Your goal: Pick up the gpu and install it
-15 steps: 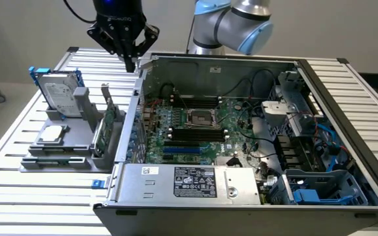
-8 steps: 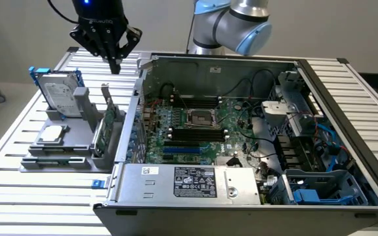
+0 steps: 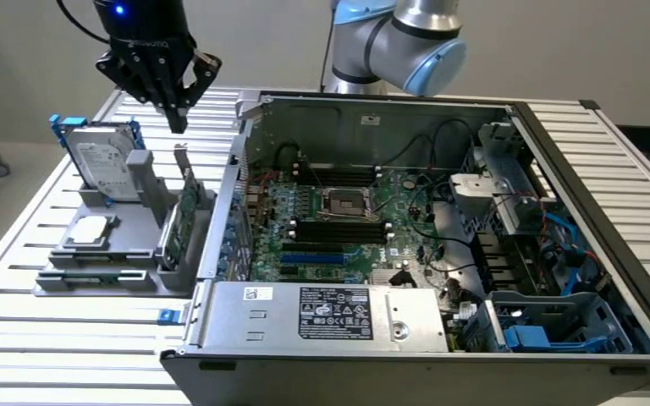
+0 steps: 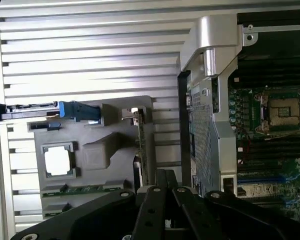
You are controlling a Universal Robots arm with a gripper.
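We see the gpu standing on its long edge in a slot of a grey holder, left of centre in the exterior view and just outside the open computer case. It is a thin, flat card. The face turned our way is a green circuit board, and a narrow silver bracket rises at its far end. In the wrist view the gpu shows edge-on as a slim green line in the holder, with the bracket as a small bright tab at one end.

The hand hangs in the upper left of the exterior view, directly above the card and apart from it. Its dark fingers are pressed together to a point, with nothing between them. In the wrist view the hand sits over the card's edge.

A plain pale wall closes the room behind. The table is made of ribbed aluminium slats running across the frame. The case lies on it with its side off, so that the motherboard faces up. The arm, grey and light blue, stands behind the case. In the holder a silver hard drive in a blue frame stands upright, and a small square silver chip lies flat nearer to us.
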